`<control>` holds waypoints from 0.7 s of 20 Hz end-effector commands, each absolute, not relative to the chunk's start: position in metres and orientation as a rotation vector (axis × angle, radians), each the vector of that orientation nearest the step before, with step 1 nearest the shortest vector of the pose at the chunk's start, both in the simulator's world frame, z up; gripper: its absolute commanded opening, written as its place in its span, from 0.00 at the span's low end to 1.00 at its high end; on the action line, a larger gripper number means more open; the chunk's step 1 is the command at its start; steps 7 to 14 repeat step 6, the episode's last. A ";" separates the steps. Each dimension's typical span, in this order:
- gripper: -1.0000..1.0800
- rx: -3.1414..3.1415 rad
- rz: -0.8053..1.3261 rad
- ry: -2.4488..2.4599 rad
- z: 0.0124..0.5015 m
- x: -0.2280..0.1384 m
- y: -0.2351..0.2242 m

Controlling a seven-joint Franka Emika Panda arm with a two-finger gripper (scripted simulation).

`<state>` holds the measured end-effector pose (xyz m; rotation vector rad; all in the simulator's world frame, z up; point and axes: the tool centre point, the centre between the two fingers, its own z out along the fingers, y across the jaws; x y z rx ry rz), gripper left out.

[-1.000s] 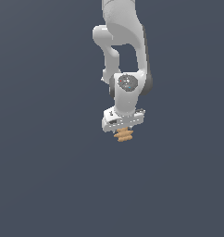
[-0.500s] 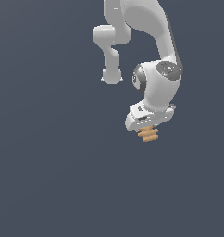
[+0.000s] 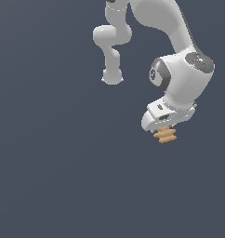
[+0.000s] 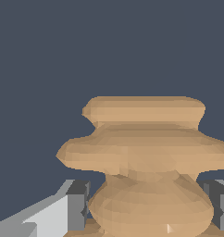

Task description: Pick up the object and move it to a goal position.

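Wrist view shows the object (image 4: pixel 141 157), a tan-orange ribbed piece of stacked wavy ridges, filling the space between the two dark finger pads (image 4: pixel 78 206), which press against its lowest bulge from either side. So the gripper (image 4: pixel 146 208) is pinching the object, whose stacking axis runs straight out from the fingertips, away from the palm. In the exterior view the object (image 3: pixel 165 135) hangs directly under the white gripper (image 3: pixel 163 126), narrower than it and clear of any surface; whether a worktop lies below cannot be told, since the background is one flat grey-blue. The arm (image 3: pixel 179 69) arches in from above and sits toward the exterior view's right. No goal marker is visible and nothing stands near the object, so any carrying move looks unobstructed, though its direction cannot be judged.
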<state>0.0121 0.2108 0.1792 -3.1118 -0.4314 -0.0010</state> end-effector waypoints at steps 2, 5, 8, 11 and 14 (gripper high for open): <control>0.00 -3.112 0.000 -0.429 0.184 0.016 0.218; 0.00 -3.112 0.000 -0.429 0.185 0.017 0.221; 0.00 -3.112 0.000 -0.429 0.185 0.017 0.221; 0.00 -3.112 0.000 -0.429 0.185 0.017 0.221; 0.00 -3.112 0.000 -0.429 0.185 0.017 0.221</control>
